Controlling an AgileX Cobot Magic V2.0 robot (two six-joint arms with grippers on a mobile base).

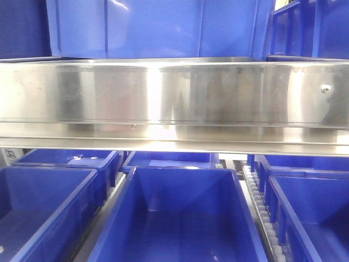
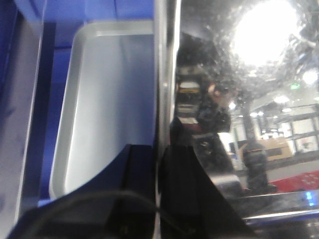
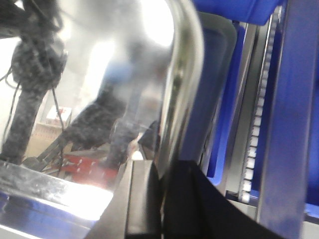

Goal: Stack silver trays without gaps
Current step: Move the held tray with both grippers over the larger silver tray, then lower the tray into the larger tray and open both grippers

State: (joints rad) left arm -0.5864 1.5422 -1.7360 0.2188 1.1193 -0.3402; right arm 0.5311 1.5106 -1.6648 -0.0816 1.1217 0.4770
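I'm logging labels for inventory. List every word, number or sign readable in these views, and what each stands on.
None can be read.
Silver tray held by the left gripper: mirrored room only, with a green sign too blurred to read.
Blue bins: no print visible.
Steel rail: bare.

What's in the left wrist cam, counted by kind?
Silver trays: 2, the flat silver tray lying in the bin and the held silver tray, edge-on to the camera
Left end effector: 1, clamped on the held tray's rim
Blue bin: 1
Total: 4
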